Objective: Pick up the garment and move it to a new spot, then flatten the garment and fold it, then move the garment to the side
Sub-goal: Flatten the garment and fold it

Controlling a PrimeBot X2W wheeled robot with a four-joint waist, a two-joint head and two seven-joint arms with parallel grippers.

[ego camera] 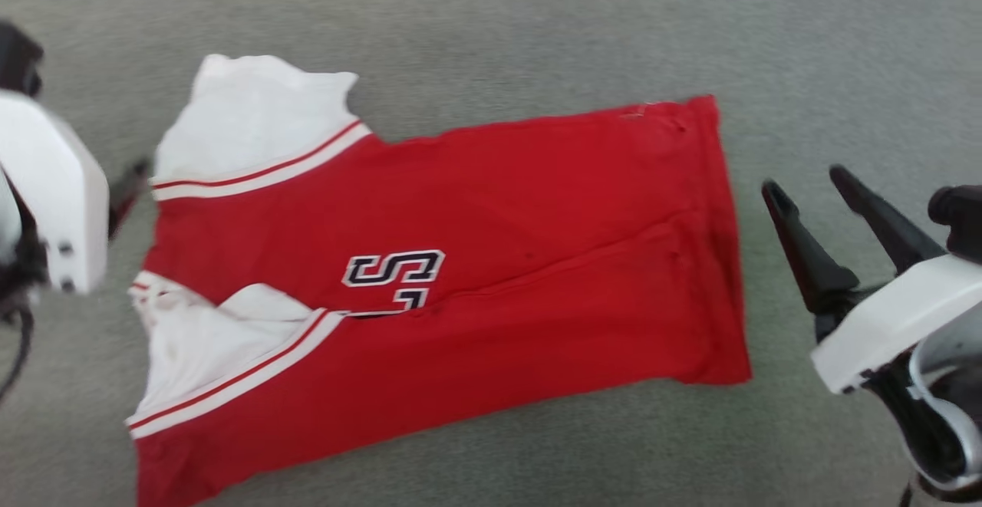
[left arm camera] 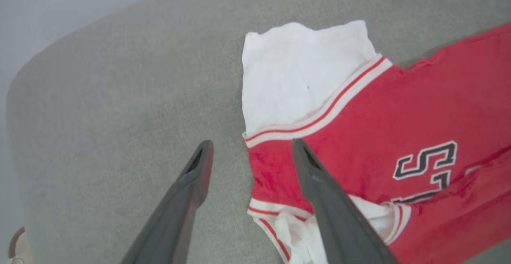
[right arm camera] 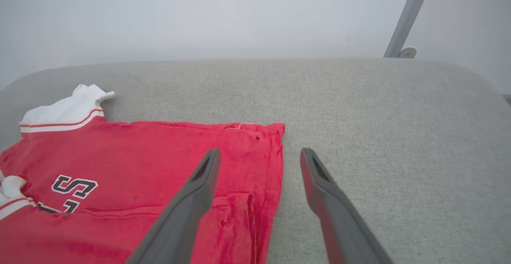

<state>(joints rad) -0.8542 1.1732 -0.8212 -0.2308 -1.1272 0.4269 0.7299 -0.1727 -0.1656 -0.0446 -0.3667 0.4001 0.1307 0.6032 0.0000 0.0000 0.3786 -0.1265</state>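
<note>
The garment [ego camera: 476, 261] lies folded lengthwise on the grey cushioned surface [ego camera: 537, 31]. It is red, with two white sleeves with striped trim at its left end and part of the black lettering showing. My left gripper [left arm camera: 251, 146] hangs open over the garment's [left arm camera: 399, 116] left edge, one finger above the red cloth and the other above bare grey fabric. Its pale housing [ego camera: 54, 185] sits at the left of the head view. My right gripper [ego camera: 805, 182] is open just right of the hem, holding nothing. In the right wrist view its fingers [right arm camera: 191, 204] straddle the hem [right arm camera: 275, 168].
The grey surface [right arm camera: 379, 116] stretches wide to the right of the garment and behind it, ending in rounded corners. A metal pole [right arm camera: 407, 16] stands beyond its far right corner. A pale wall lies behind.
</note>
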